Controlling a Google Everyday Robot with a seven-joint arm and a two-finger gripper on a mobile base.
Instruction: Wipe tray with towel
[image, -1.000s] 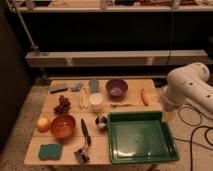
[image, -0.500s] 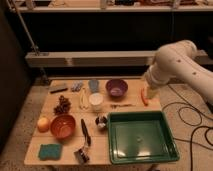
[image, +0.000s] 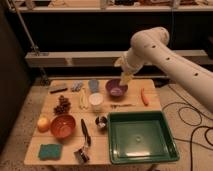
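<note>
The dark green tray (image: 144, 139) lies empty at the table's front right. The towel (image: 76, 86), a small rumpled grey-blue cloth, sits at the back of the table, left of a blue cup (image: 93, 85). My white arm reaches in from the right and bends down over the back of the table. Its gripper (image: 124, 78) hangs high above the table, near a purple bowl (image: 116, 89) in the picture, well to the right of the towel and behind the tray. The gripper looks open, with nothing in it.
Around the table stand a white cup (image: 95, 100), a carrot (image: 145, 96), a pine cone (image: 62, 105), a red bowl (image: 63, 126), an orange fruit (image: 44, 123), a teal sponge (image: 50, 151), a metal cup (image: 101, 121) and black utensils (image: 86, 133). Cables (image: 192, 115) lie on the floor right.
The arm has swung from beside the table's right edge leftward and up, bringing the gripper towards the purple bowl in the picture. Nothing on the table has moved.
</note>
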